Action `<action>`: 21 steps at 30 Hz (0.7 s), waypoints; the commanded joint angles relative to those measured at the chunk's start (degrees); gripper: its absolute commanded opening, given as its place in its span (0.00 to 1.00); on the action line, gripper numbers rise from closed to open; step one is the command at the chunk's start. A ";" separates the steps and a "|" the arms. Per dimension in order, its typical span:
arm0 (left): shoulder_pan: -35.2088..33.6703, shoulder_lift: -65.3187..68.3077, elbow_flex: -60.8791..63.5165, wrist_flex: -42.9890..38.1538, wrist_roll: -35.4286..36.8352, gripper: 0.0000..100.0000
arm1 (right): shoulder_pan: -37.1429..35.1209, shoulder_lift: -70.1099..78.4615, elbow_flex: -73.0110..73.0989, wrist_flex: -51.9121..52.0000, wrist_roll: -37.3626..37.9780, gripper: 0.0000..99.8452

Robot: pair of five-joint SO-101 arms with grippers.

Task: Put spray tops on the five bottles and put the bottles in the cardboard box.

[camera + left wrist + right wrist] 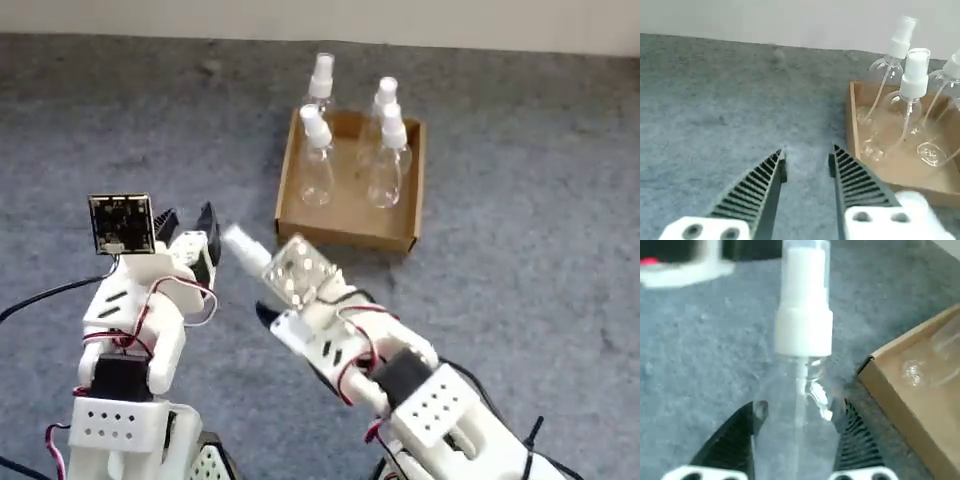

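Right pincer (798, 407): mine, clenched on a clear bottle (790, 450), one finger on each side of its body, low over the counter.
Held bottle: it lies between my fingers with its white spray top (804, 330) already on, pointing out past my fingertips.
Left pincer (807, 152): mine too, released and holding nothing, its two ribbed fingers spread over bare counter, just left of the held bottle's top.
Counter (520, 300): a grey, felt-like surface under both pincers.
Cardboard box (345, 232): shallow and open-topped, it sits on the counter beyond my right pincer, and ahead and to the right of my left one.
Four bottles (318, 165): clear, each wearing a white spray top, they stand upright in the box, two nearer my pincers and two by its far wall.
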 commanded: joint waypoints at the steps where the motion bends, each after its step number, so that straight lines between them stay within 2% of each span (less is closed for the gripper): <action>1: -2.95 -0.48 -1.19 -2.02 0.62 0.13 | -0.57 -7.60 1.27 0.84 0.70 0.00; 6: -2.42 -0.48 -1.36 -1.67 0.70 0.13 | -0.84 -9.89 3.03 1.36 0.70 0.00; 17: 6.55 -0.57 -1.27 -1.58 0.26 0.13 | -0.57 -4.53 2.86 -1.27 0.70 0.00; 21: 8.31 -0.57 -1.63 1.58 0.18 0.13 | -0.48 -4.18 2.86 -3.21 0.35 0.00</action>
